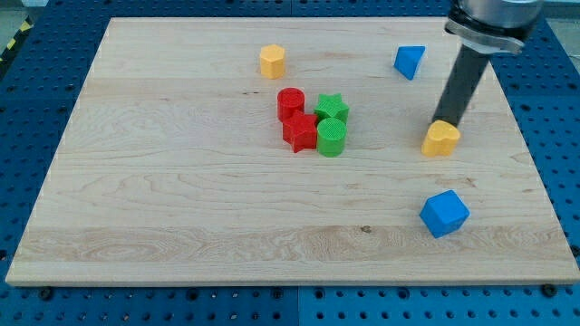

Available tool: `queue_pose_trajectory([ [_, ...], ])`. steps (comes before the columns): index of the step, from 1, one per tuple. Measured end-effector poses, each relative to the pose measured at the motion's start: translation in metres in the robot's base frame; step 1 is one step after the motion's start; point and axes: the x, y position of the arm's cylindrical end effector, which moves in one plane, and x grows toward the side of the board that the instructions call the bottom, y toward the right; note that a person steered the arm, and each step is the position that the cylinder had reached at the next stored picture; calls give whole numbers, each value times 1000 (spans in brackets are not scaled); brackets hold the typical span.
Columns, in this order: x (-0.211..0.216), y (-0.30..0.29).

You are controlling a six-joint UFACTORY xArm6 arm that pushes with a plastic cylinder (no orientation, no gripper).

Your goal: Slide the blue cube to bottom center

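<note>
While my tip (445, 121), a bare rod tool with no jaws to open or close, touches the yellow block (441, 139), the blue cube (444, 214) lies at its 6 o'clock, near the counter (181, 217) bottom-right edge.

Bare board (227, 226) left of the blue cube (444, 214); red-green cluster (313, 121) sits higher.

Bright, even light; sharp, soft shadows
</note>
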Motion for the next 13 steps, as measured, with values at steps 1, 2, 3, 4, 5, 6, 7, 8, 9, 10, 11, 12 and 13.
queue_pose_trajectory([
  [1, 23, 36],
  [2, 67, 41],
  [3, 95, 15],
  [4, 122, -16],
  [5, 133, -25],
  [6, 145, -33],
  [7, 150, -54],
  [8, 130, -55],
  [9, 119, -61],
  [10, 131, -96],
  [11, 131, -96],
  [12, 146, -90],
  [13, 162, -108],
])
